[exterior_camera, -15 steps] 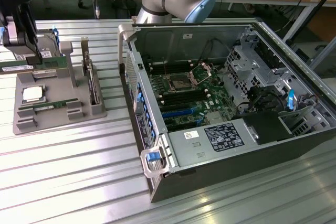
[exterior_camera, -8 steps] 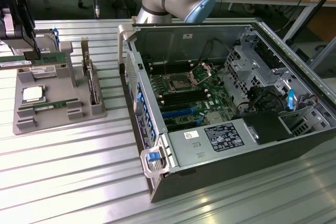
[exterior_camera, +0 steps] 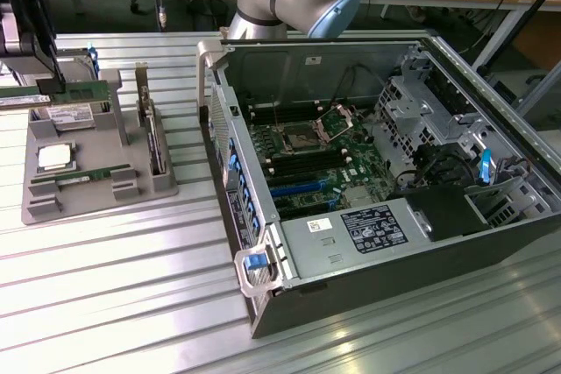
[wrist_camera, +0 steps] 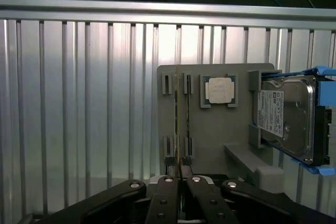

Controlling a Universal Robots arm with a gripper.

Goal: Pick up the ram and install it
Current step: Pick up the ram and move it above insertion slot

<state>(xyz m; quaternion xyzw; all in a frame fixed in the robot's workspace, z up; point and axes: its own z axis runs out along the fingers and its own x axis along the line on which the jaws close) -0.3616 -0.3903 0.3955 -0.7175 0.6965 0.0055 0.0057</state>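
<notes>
The ram, a long thin green stick, hangs level well above the grey parts tray at the exterior view's left. My gripper is shut on it from above. In the wrist view the ram shows edge-on as a thin line running out from between my closed fingertips over the tray. The open computer case lies to the exterior view's right, with its motherboard and black and blue memory slots exposed.
On the tray sit a square silver processor, a second green stick lying in a slot, an upright card and a hard drive in a blue bracket. The ribbed metal table surrounds everything.
</notes>
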